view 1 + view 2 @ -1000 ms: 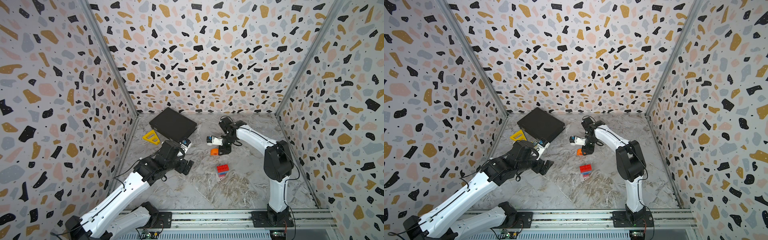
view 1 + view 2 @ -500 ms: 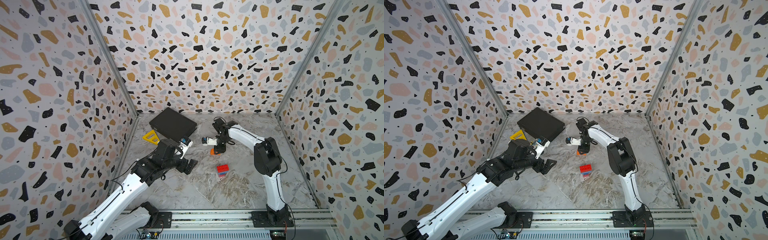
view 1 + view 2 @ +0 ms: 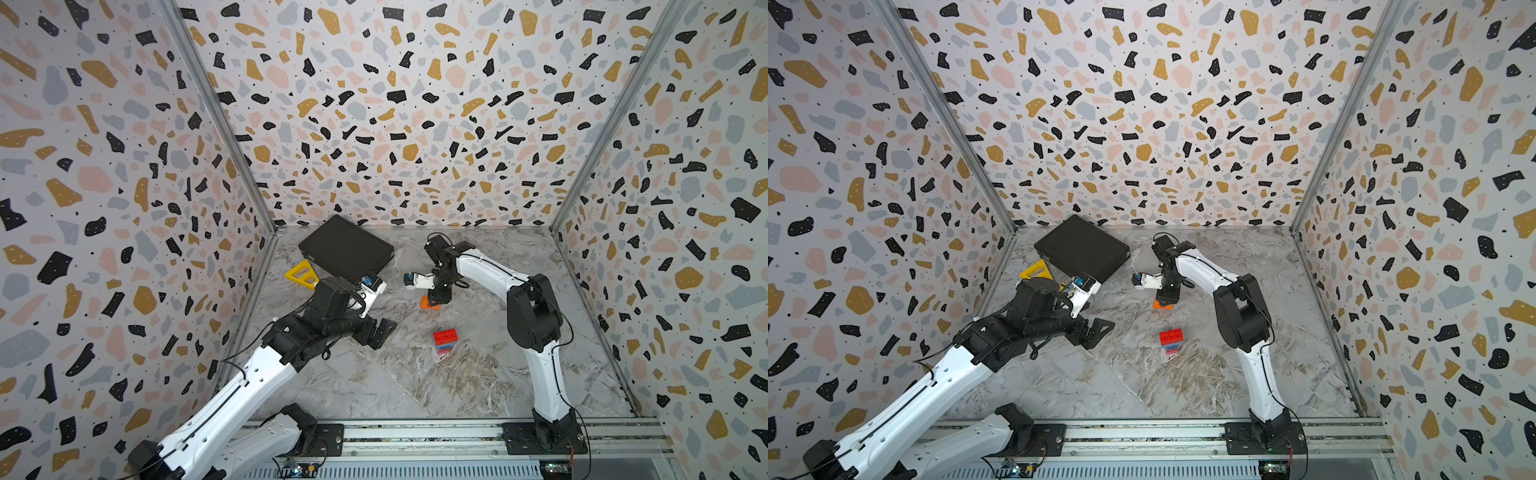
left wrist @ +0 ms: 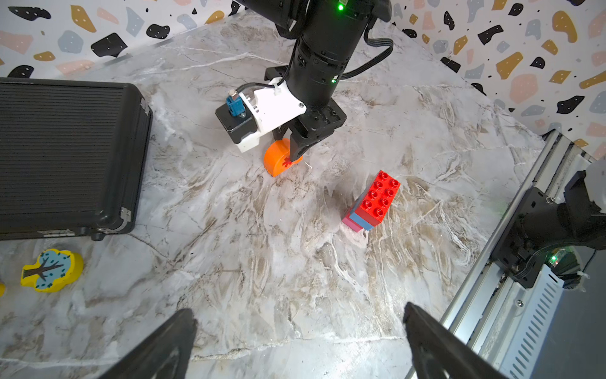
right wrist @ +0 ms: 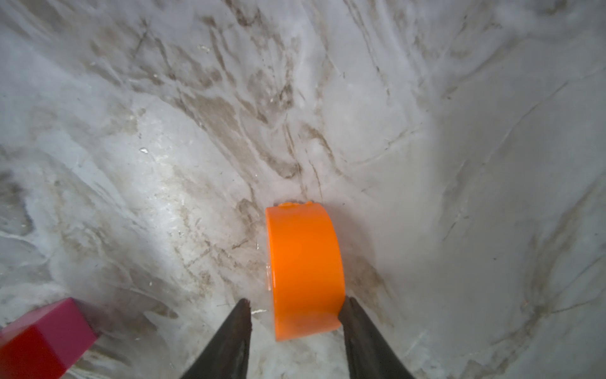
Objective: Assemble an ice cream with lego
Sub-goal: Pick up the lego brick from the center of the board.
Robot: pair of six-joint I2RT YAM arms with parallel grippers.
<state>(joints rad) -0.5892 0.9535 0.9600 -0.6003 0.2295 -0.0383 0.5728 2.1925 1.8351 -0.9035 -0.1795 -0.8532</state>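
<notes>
The orange dome with its red asterisk stands on the marble floor. My right gripper points down and straddles the dome. It is open: one finger touches the dome's side and a small gap shows at the other finger. Nearer the front stands a brick stack, red on top, light blue below, pink at the base. My left gripper hovers wide open over bare floor, left of the stack.
A black case lies at the back left, with a yellow triangular frame beside it. A yellow tree-shaped piece lies near the case. The metal rail runs along the front edge.
My right arm has swung a little to the left and its gripper has settled round the orange dome, jaws narrowing slightly. The left arm has barely moved.
</notes>
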